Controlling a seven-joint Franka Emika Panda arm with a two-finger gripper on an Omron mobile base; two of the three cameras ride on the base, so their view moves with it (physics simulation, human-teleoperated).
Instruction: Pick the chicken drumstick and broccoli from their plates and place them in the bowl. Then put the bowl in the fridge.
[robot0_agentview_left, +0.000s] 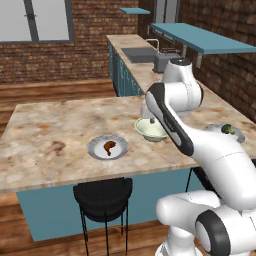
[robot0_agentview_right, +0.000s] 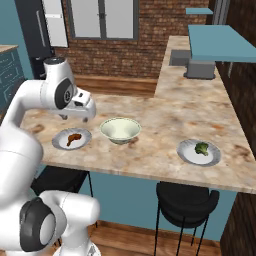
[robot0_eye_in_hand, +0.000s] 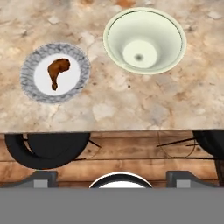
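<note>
We've got the marble bench (robot0_agentview_right: 165, 125) stretching across both base views, with two black stools (robot0_agentview_left: 104, 196) tucked under its near edge. The arm (robot0_agentview_left: 172, 125) rises from the base, bends at a raised elbow and reaches forward over the bench, so the hand hangs above the top looking straight down on it. In the right base view the hand sits above the gap between the drumstick plate and the bowl, clear of both.

The bowl (robot0_agentview_right: 120, 130) stands upright, nothing inside it. Just beside it is one plate (robot0_agentview_right: 72, 139) with the chicken drumstick (robot0_agentview_right: 74, 138) lying on it, roughly centred. The other plate (robot0_agentview_right: 199, 152) sits well apart on the bowl's far side, near the bench edge, with the broccoli (robot0_agentview_right: 201, 148) on top.

The gripper (robot0_eye_in_hand: 112, 177) we see in the hand view: its two dark fingertips (robot0_eye_in_hand: 43, 177) poke up far apart at the bottom, so the jaws are spread wide with nothing between them.
</note>
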